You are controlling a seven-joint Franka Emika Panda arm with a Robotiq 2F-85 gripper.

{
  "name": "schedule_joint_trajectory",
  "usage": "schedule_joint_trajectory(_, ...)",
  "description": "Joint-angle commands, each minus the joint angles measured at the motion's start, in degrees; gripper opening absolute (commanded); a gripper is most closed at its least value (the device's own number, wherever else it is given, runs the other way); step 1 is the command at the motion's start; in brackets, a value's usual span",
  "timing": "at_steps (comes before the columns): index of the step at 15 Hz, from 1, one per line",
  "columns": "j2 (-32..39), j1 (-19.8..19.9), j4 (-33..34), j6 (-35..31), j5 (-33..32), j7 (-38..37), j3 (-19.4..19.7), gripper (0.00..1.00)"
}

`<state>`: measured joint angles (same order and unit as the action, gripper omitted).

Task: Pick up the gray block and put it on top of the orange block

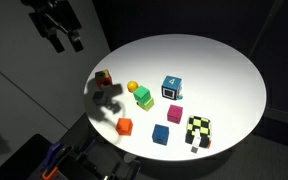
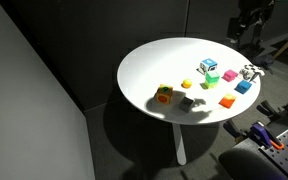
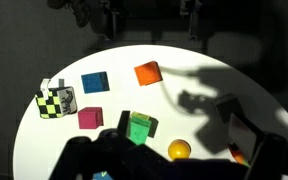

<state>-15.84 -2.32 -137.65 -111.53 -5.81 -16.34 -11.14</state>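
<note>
**Pincer up and empty, gray block sitting on the table**

In an exterior view the pincer (image 1: pixel 66 43) hangs high beyond the edge of the round white table (image 1: pixel 224 70), fingers spread wide and nothing between them. The gray block (image 1: pixel 194 143) is tiny at the near rim, just beside a multicoloured red block (image 1: pixel 199 126). Whether the two touch is hard to tell. The orange block (image 1: pixel 124 126) stands alone, well apart from the gray one, with a plain blue block (image 1: pixel 161 134) between them. Further back sit a magenta block (image 1: pixel 174 114), a green block (image 1: pixel 143 99), a yellow ball (image 1: pixel 132 87) and a blue cube marked 4 (image 1: pixel 171 87). The multicoloured red block (image 1: pixel 103 77) sits by the rim under the arm's shadow.
</note>
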Motion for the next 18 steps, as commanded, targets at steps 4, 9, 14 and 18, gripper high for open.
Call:
schedule_joint_trajectory(4,4.7,-0.4,-0.7,-15.8,4.5,-1.8,3.3,1.00)
schedule_joint_trajectory(9,7.4,-1.6,-1.2,-23.3,12.5,4.0,4.6,1.00)
schedule_joint_trajectory(14,9.6,-2.7,-1.5,-26.5,13.2,13.7,4.8,1.00)
schedule_joint_trajectory(18,10.8,-3.0,-1.5,-28.1,11.9,18.0,4.8,1.00)
